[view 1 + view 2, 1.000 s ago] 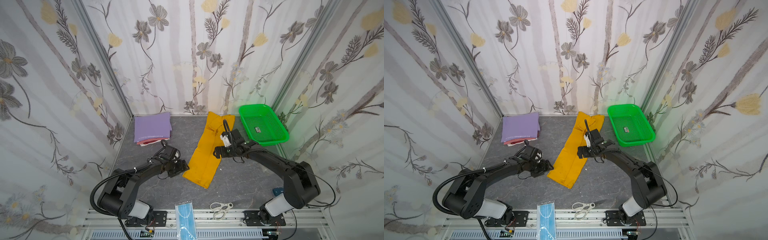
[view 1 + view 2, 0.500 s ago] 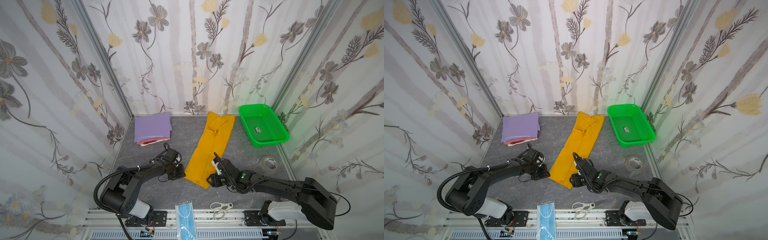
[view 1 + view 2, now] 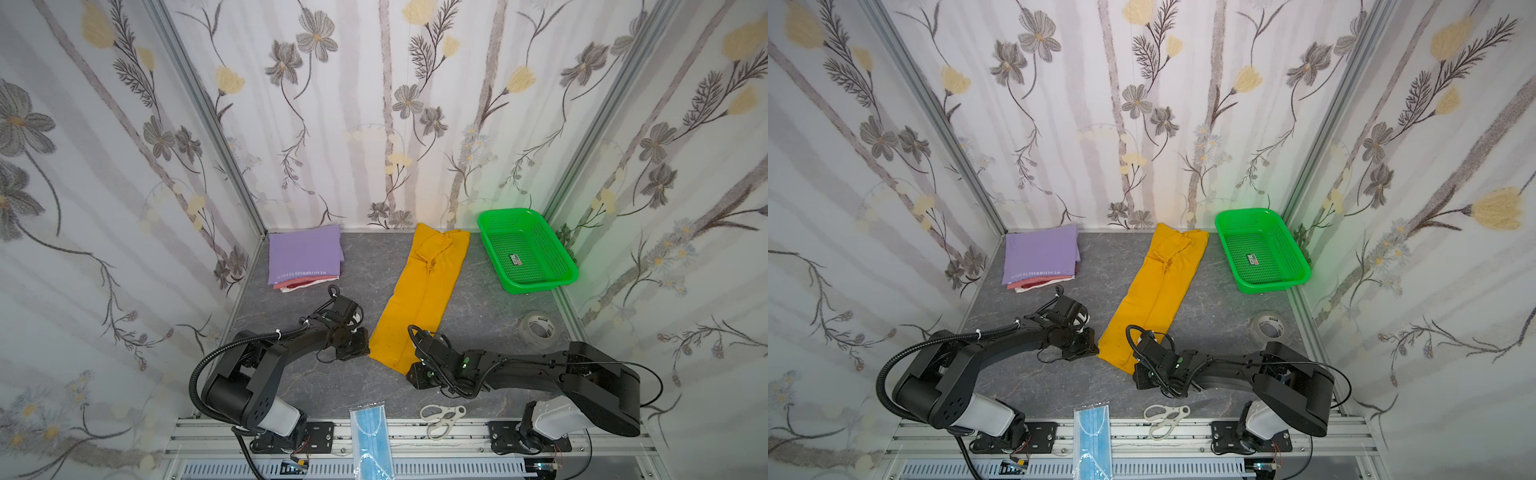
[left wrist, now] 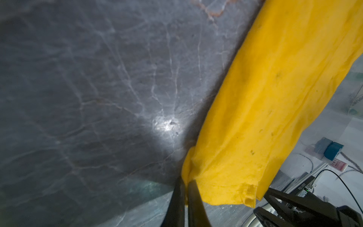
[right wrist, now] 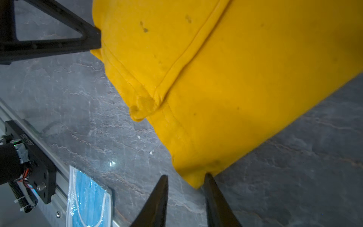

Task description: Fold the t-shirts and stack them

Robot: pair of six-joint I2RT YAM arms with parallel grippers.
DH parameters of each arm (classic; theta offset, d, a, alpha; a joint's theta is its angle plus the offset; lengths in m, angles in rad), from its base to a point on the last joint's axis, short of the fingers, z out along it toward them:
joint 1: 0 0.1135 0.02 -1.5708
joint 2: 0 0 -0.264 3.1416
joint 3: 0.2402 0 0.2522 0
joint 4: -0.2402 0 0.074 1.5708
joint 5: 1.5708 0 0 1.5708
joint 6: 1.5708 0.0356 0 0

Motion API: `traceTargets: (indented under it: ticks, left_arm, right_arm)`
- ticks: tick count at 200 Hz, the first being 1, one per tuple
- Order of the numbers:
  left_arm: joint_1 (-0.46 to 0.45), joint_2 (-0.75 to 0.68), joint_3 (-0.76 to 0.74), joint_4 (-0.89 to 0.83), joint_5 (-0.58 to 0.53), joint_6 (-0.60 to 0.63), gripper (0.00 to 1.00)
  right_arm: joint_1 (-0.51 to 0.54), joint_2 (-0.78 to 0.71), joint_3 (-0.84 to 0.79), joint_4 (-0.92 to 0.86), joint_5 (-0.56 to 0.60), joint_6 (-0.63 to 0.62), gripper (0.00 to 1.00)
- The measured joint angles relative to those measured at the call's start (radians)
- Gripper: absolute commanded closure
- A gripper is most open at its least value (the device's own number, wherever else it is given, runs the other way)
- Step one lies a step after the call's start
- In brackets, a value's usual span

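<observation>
A long folded mustard-yellow t-shirt (image 3: pixel 428 291) (image 3: pixel 1158 291) lies slantwise on the grey table. My left gripper (image 4: pixel 185 180) (image 3: pixel 365 349) is shut on the near left corner of that yellow shirt (image 4: pixel 275 98). My right gripper (image 5: pixel 186 175) (image 3: pixel 409 370) is at the near right corner. Its jaws stand apart, with the corner tip of the yellow shirt (image 5: pixel 216 78) between them, against one finger (image 5: pixel 210 188). A folded lilac t-shirt (image 3: pixel 305 255) (image 3: pixel 1040 253) with white lettering tops a stack at the back left. Pink/red and white shirts (image 3: pixel 297 284) peek out beneath it.
A green mesh basket (image 3: pixel 536 286) stands at the back right. A tape roll (image 3: pixel 538 330) lies by the right wall. Scissors (image 3: pixel 440 417) and a blue face mask (image 3: pixel 370 432) (image 5: pixel 86 196) rest at the front rail.
My right arm swung from the yellow shirt's middle down to its near right corner, its jaws narrowing. My left gripper closed on the near left corner.
</observation>
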Motion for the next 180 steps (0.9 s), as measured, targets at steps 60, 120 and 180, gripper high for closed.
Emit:
traceTargets:
  ticks: [60,120,180]
  left_arm:
    - [0.0,0.004,0.003,0.002,0.004,0.0,1.0]
    - [-0.006,-0.001,0.001,-0.003,0.002,0.0,1.0]
    - [-0.099,-0.071,0.056,-0.065,0.06,0.013,1.0]
  right_arm:
    - [0.034,0.048,0.078,-0.095,0.109,0.056,1.0]
    - [0.097,-0.128,-0.065,-0.153,0.15,0.116,1.0]
    - [0.116,-0.211,-0.07,-0.152,0.153,0.097,1.0]
